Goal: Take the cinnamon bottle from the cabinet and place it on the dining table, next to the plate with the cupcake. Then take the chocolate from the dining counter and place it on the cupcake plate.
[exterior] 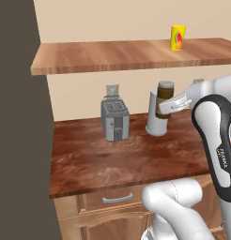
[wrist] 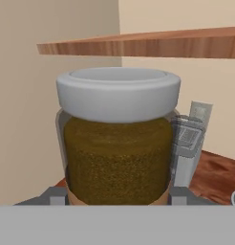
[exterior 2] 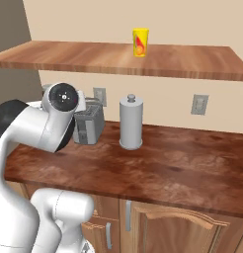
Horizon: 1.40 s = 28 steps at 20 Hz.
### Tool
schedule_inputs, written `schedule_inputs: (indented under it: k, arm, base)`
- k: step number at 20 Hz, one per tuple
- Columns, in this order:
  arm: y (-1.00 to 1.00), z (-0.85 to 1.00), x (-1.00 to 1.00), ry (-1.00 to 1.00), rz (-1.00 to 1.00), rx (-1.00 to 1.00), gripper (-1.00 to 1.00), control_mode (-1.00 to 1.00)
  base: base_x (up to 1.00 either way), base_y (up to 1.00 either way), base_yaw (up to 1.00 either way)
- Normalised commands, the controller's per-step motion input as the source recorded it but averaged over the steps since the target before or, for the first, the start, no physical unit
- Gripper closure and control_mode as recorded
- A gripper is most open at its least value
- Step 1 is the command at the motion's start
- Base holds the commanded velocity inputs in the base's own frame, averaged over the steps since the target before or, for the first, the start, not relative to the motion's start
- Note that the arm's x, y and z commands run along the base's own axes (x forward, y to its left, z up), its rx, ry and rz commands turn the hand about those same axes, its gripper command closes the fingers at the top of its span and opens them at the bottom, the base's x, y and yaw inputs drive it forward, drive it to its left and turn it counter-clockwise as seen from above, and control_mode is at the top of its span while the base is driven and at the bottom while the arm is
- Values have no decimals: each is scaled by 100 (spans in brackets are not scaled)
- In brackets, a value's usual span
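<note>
Carrying the cinnamon bottle is the step in hand. In the left base view the jar hangs in the air below the cabinet and above the worktop, gripped at its label band by the gripper, just in front of a white paper-towel holder. A toaster stands to the left, and a yellow cup sits up on the cabinet board.

In the right base view the arm's white elbow blocks the hand; the toaster, the paper-towel holder and the yellow cup are plain, but no plate or cupcake is to be seen here.

In the hand view the jar fills the middle, pale lid up, with the fingers clamped on its lower sides — upright, it seems.

Next, I judge, the base must drive to the dining table, keeping the jar level, and set it down beside the cupcake plate.
</note>
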Motion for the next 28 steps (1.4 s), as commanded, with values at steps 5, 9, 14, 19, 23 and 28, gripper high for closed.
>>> schedule_inputs:
  k: [5,9,14,19,23,28]
  arm:
    - [0,0,0,0,0,0,100,100]
    - [0,0,0,0,0,0,100,100]
    - [0,0,0,0,0,0,100,100]
    - [0,0,0,0,0,0,100,100]
    - [0,0,0,0,0,0,100,100]
    - [0,0,0,0,0,0,100,100]
  base:
    - [-7,0,0]
    - [-63,-1,0]
    - [-74,-22,-7]
    - [-46,-7,-7]
    - [-4,0,-69]
    - [0,0,-91]
